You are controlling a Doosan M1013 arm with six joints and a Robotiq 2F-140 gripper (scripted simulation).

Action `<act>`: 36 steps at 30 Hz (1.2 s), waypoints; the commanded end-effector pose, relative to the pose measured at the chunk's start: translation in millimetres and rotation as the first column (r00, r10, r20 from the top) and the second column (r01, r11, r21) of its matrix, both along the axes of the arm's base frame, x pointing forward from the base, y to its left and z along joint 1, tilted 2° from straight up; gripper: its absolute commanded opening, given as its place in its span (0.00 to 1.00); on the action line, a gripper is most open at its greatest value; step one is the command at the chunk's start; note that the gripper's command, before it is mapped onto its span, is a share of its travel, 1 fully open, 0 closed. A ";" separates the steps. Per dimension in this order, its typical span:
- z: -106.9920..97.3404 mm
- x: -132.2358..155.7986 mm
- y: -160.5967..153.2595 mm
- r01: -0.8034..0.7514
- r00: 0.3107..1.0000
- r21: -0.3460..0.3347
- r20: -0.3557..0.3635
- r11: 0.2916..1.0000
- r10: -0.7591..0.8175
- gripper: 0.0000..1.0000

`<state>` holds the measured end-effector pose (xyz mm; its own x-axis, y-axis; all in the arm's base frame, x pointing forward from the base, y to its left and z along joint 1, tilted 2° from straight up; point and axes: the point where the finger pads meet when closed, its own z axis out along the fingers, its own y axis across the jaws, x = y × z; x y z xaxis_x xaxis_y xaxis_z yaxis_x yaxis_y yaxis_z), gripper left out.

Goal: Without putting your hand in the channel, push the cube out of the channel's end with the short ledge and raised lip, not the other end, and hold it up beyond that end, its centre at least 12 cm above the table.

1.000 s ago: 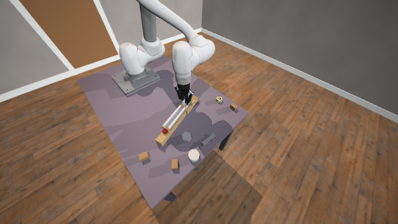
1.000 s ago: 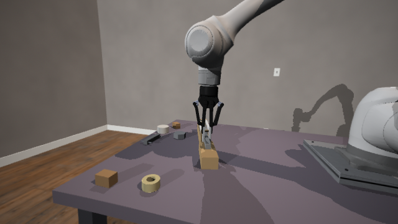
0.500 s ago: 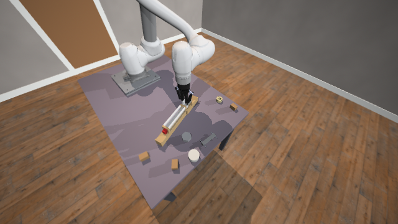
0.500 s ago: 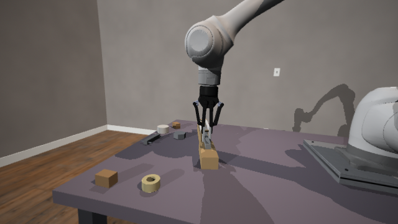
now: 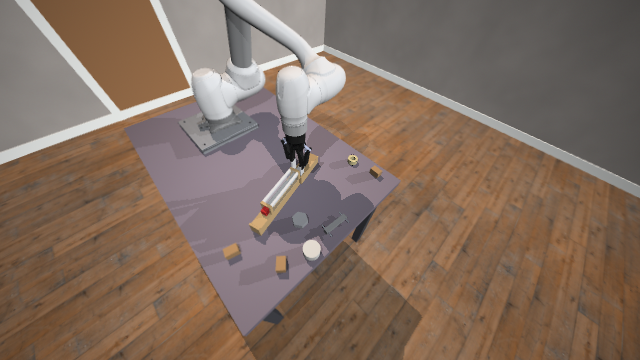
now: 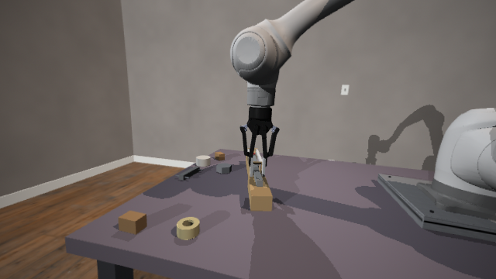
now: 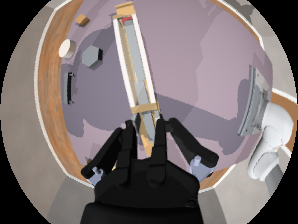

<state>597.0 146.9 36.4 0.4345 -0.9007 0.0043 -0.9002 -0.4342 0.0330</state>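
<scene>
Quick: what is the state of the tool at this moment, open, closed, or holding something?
Tool: partly open, fingers on either side of the grey pusher, gripping nothing.

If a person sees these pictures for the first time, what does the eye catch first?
First, the big white robot arm, reaching down to the near end of the long wooden channel lying mid-table. Next, the small red cube at the channel's far end. The black gripper stands over the channel, fingers partly open.

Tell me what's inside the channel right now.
A red cube sits at the channel's far end, away from the gripper. A pale rod lies along the trough. The floor under the rod is hidden.
</scene>
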 end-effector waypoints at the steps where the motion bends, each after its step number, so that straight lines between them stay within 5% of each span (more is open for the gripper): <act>1: 0.1 0.0 0.0 0.000 1.000 0.000 0.000 1.000 0.000 0.23; 24: 0.5 0.0 0.0 0.000 1.000 0.000 0.000 1.000 0.000 0.23; 30: 48.6 1.3 0.9 0.000 1.000 0.000 0.000 1.000 0.000 0.23; 36: 66.8 1.8 1.2 0.000 1.000 0.000 0.000 1.000 0.000 0.23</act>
<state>598.7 148.0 98.6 0.4345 -0.9007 0.0043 -0.9003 -0.4341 0.0325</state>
